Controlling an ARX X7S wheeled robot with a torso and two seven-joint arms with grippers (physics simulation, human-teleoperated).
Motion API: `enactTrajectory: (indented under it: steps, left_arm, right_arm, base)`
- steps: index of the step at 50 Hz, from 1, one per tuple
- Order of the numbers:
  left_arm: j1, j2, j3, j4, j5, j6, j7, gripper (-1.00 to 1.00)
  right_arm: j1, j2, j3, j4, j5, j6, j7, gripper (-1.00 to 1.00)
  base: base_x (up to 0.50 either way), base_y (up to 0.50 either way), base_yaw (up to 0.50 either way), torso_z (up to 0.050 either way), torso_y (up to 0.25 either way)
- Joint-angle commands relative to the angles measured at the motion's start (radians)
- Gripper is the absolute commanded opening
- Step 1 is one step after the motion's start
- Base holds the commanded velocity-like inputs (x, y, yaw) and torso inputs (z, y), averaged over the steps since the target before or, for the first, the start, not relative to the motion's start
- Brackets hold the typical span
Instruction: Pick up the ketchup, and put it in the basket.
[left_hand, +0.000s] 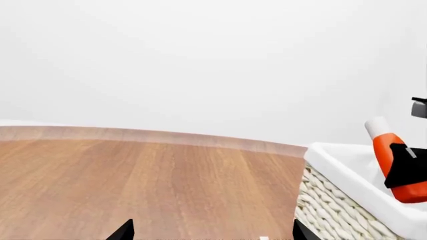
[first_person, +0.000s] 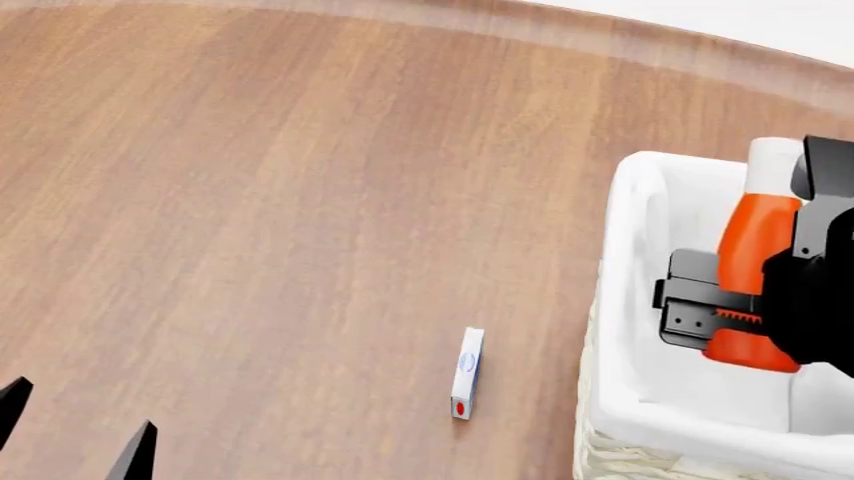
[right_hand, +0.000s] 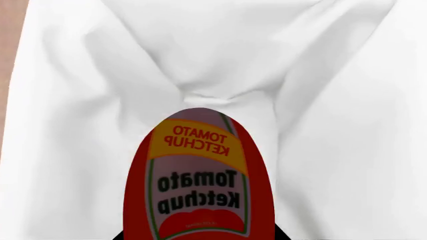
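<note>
The ketchup (first_person: 758, 235) is an orange-red squeeze bottle with a white cap. My right gripper (first_person: 741, 320) is shut on its body and holds it tilted over the inside of the basket (first_person: 627, 260), a pale wicker basket with a white cloth liner. In the right wrist view the ketchup label (right_hand: 200, 175) fills the lower middle, with the basket liner (right_hand: 80, 100) behind it. The left wrist view shows the ketchup (left_hand: 383, 147) and the basket (left_hand: 333, 155) at the table's right side. My left gripper (left_hand: 212, 231) is open and empty over bare wood, in the head view (first_person: 74, 430) at the lower left.
A small white box (first_person: 466, 387) with a red and a blue mark lies flat on the wooden table (first_person: 267, 200), just left of the basket. The table's far edge (left_hand: 153, 134) meets a plain white wall.
</note>
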Motion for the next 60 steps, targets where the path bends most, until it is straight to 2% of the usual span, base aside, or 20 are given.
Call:
enactTrajectory:
  steps: [1,19,20,23,60]
  left_arm:
    - [-0.005,0.019,-0.005,-0.040,0.004,0.024,0.042,1.00]
    - [0.002,0.012,-0.007,-0.035,-0.001,0.024,0.037,1.00]
    - [0.000,0.013,-0.003,-0.037,0.003,0.021,0.036,1.00]
    - [-0.001,0.013,-0.004,-0.042,0.002,0.023,0.037,1.00]
    - [-0.013,0.014,0.006,-0.062,0.001,0.024,0.042,1.00]
  right_arm:
    - [-0.006,-0.010,0.014,0.008,-0.043,-0.021,-0.062,-1.00]
    - [-0.020,-0.004,-0.003,0.011,-0.056,-0.040,-0.081,-1.00]
    - [-0.010,-0.026,-0.057,0.063,-0.124,-0.085,-0.159,-1.00]
    - [-0.002,-0.037,-0.077,0.090,-0.148,-0.101,-0.193,-1.00]
    - [0.010,-0.092,-0.131,0.220,-0.226,-0.200,-0.309,-1.00]
  base:
    - [0.00,0.00,0.00,0.000,0.000]
    - [0.00,0.00,0.00,0.000,0.000]
    - [0.00,0.00,0.00,0.000,0.000]
    - [0.00,0.00,0.00,0.000,0.000]
    - [0.00,0.00,0.00,0.000,0.000]
